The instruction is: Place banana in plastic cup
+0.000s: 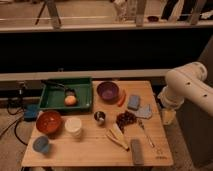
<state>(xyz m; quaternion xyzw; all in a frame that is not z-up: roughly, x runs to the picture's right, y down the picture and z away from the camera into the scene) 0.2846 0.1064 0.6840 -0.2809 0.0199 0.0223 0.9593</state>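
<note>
No text, label or number can be read. A small dark mark [159, 152] near the desk's [90, 147] front right corner stays illegible. Nothing is made out on the gripper [168, 117], held just off the desk's right edge.

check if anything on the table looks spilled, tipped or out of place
Nothing stands out. The banana lies flat near the front of the table, the plastic cup stands upright at its front left corner, and the gripper hangs off the right edge, holding nothing.
</note>
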